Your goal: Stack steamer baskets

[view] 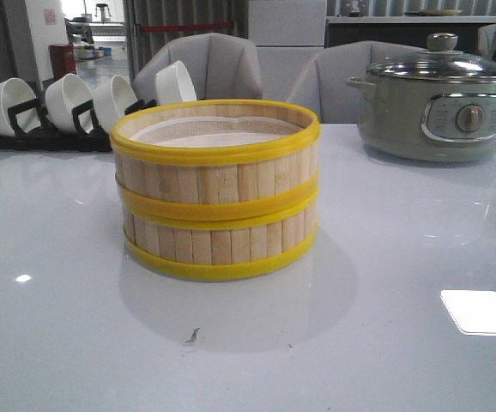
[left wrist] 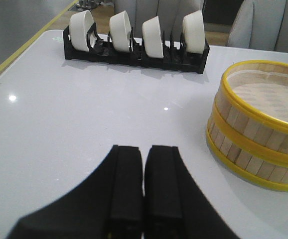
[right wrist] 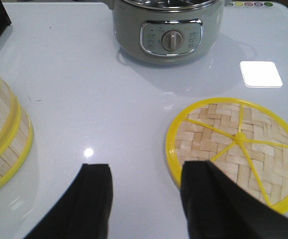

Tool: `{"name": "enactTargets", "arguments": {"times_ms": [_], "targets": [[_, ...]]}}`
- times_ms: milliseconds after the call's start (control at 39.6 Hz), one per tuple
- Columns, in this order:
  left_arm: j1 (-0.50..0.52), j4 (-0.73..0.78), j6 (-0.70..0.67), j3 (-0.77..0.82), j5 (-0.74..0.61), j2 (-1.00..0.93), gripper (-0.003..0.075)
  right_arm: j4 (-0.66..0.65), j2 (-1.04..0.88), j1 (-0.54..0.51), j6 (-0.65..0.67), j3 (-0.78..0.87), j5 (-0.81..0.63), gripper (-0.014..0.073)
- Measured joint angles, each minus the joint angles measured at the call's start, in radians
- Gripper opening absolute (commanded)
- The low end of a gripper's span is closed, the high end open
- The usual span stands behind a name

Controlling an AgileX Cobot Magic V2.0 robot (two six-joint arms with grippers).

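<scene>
Front view showing two steamer baskets [view: 216,190] sitting stacked mid-table [view: 68,343], four white bowls [view: 85,99] standing in a black rack [view: 51,136], one grey pot [view: 439,107] behind. Left fingers [left wrist: 126,184] pressing together, empty; right fingers [right wrist: 96,199] spreading apart beside one woven lid [right wrist: 236,149].

Front cam sits low and close, facing the stacked steamer baskets [view: 216,190] across the table [view: 59,343], while both wrist cams look down from either side, each catching the stack's edge.
</scene>
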Motion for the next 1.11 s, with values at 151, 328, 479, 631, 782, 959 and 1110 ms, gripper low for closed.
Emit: {"name": "enactTargets", "arguments": {"times_ms": [151, 328, 479, 631, 782, 959, 1110], "targets": [[0.0, 0.0, 0.0, 0.0, -0.014, -0.002, 0.0087, 0.0, 0.0, 0.0, 0.0, 0.0, 0.0, 0.0423], [0.0, 0.0, 0.0, 0.0, -0.014, -0.002, 0.0087, 0.0, 0.0, 0.0, 0.0, 0.0, 0.0, 0.0423], [0.0, 0.0, 0.0, 0.0, -0.014, -0.002, 0.0087, 0.0, 0.0, 0.0, 0.0, 0.0, 0.0, 0.0423], [0.0, 0.015, 0.0, 0.0, -0.014, -0.002, 0.0087, 0.001, 0.0, 0.0, 0.0, 0.0, 0.0, 0.0423], [0.0, 0.062, 0.0, 0.0, -0.031, -0.002, 0.0087, 0.001, 0.0, 0.014, 0.0, 0.0, 0.0, 0.0423], [0.0, 0.125, 0.0, 0.0, -0.063, -0.002, 0.0087, 0.005, 0.0, 0.018, 0.0, 0.0, 0.0, 0.0423], [0.0, 0.135, 0.0, 0.0, -0.07, -0.002, 0.0087, 0.007, 0.0, 0.018, 0.0, 0.0, 0.0, 0.0423]]}}
